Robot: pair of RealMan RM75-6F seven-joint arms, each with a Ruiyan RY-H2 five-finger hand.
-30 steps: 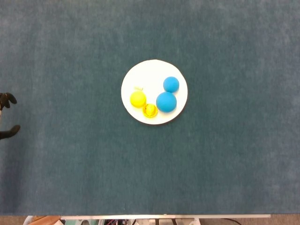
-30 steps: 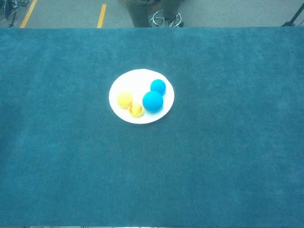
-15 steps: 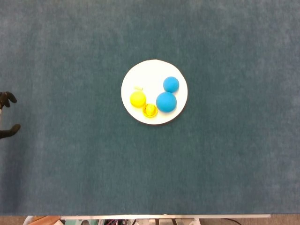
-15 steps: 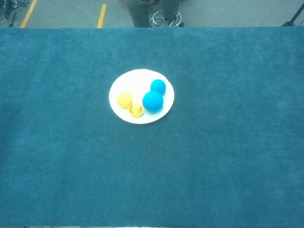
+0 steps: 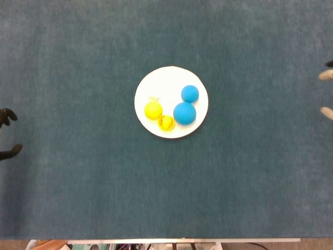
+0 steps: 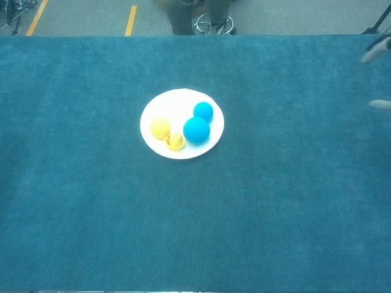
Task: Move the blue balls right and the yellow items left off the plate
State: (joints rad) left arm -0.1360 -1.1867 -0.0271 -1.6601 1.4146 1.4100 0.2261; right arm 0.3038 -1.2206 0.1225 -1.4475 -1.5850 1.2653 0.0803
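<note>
Only dark fingertips of the left hand (image 5: 7, 133) show at the head view's left edge; the rest is cut off, and the chest view does not show it at all. The right hand (image 5: 327, 94) is likewise cropped at the right edge to pale, blurred fingertips (image 6: 374, 54) in both views, holding nothing visible. Beside the yellow ball (image 5: 153, 110), a small pale mark on the plate (image 5: 166, 78) is too small to identify. The small yellow item (image 5: 166, 123) is too small to make out.

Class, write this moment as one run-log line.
plate: two blue balls, two yellow items | left hand: at table edge, empty | right hand: fingertips only
</note>
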